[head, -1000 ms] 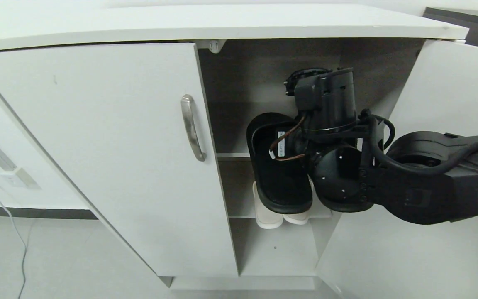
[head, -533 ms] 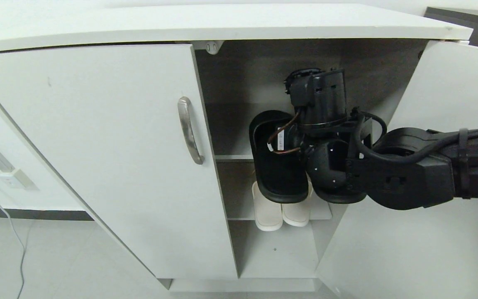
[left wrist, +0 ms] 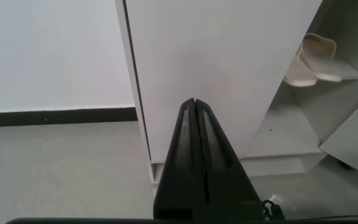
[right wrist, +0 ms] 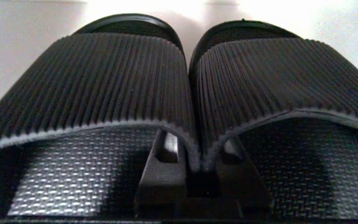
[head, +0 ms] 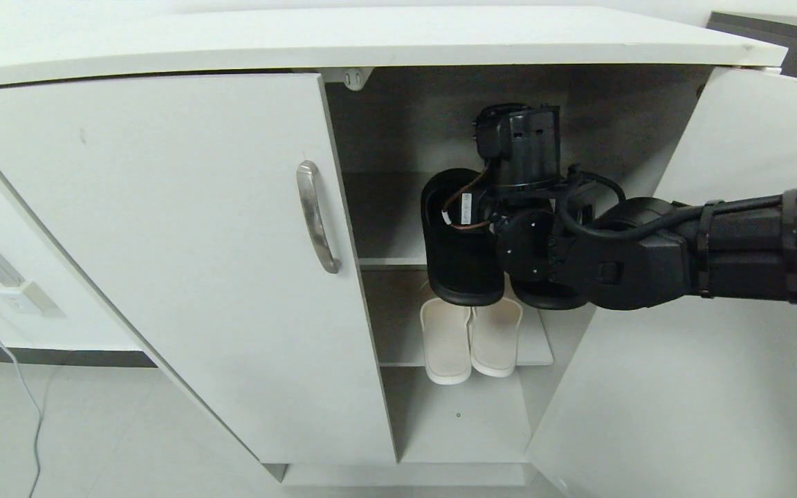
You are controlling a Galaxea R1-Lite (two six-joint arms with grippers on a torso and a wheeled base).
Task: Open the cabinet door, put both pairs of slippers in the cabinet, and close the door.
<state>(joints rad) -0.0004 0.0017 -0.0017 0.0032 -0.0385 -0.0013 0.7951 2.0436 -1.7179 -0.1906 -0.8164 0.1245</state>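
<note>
Far to your left, low on the wall, sits a wall socket (head: 25, 299); next comes the white cabinet (head: 371, 34), whose left door (head: 163, 242) is shut, with a curved metal handle (head: 315, 216) near its inner edge; your left gripper (left wrist: 195, 109) hangs low in front of that shut door, above the floor (left wrist: 61, 168), its fingers pressed flat together with nothing between them; moving right, you reach the open half of the cabinet, where the black slippers (head: 459, 238) are held side by side at the level of the upper shelf (head: 388, 261), toes pointing inward and heels hanging past its front edge; you cannot tell whether they rest on that shelf; your right gripper (right wrist: 196, 165) has them, one finger tucked under each ribbed strap, clamping the two inner strap walls together; just below, the white slippers (head: 471, 339) lie paired on the next shelf (head: 535, 349), touching each other, heels slightly over its front edge, apart from the black pair above; the right arm comes in from your right across the opening; beyond it the right door (head: 682, 415) stands swung wide open.
</note>
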